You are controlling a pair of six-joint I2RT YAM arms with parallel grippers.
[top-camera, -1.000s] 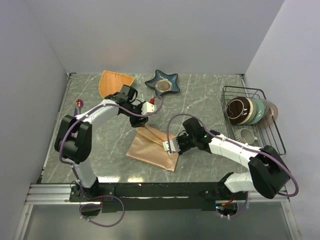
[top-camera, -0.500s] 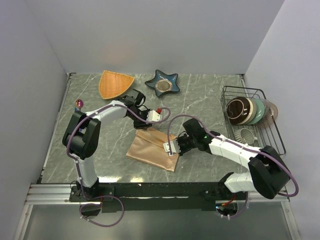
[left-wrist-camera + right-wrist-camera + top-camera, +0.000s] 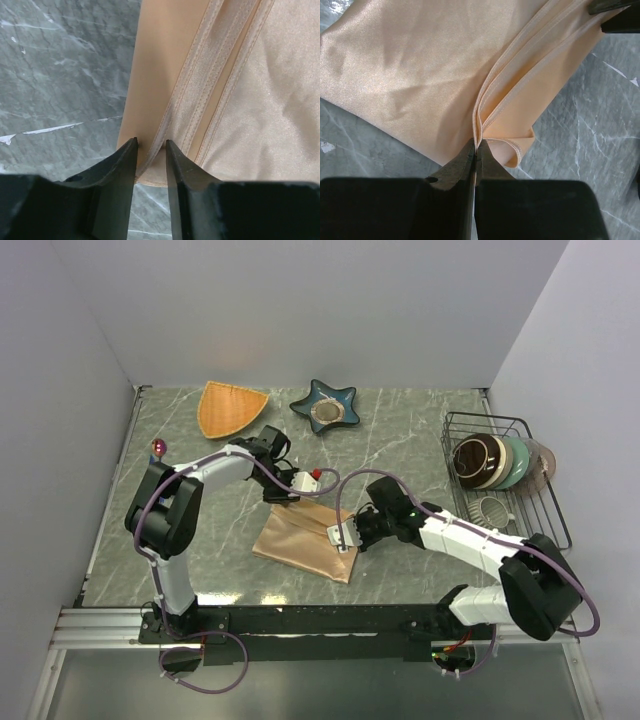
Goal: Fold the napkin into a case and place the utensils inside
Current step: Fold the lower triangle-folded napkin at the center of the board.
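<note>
The peach-orange napkin (image 3: 300, 540) lies folded on the marble table, its hemmed edges stacked in layers (image 3: 240, 100). My left gripper (image 3: 291, 492) is at the napkin's far corner. Its jaws (image 3: 151, 146) stand a little apart, astride one hemmed edge without pinching it. My right gripper (image 3: 346, 534) is at the napkin's right side, shut on the gathered hems (image 3: 476, 145) and lifting them slightly off the napkin (image 3: 420, 75). One of the utensils, a purple-pink spoon (image 3: 157, 448), lies at the table's far left edge.
An orange fan-shaped dish (image 3: 230, 407) and a blue star-shaped dish (image 3: 325, 405) sit at the back. A black wire rack (image 3: 500, 475) with bowls and a cup stands at the right. Walls close in the left, back and right sides.
My left gripper has moved down to the napkin's far corner, and its jaws have narrowed. The right gripper has held its pinch in place.
</note>
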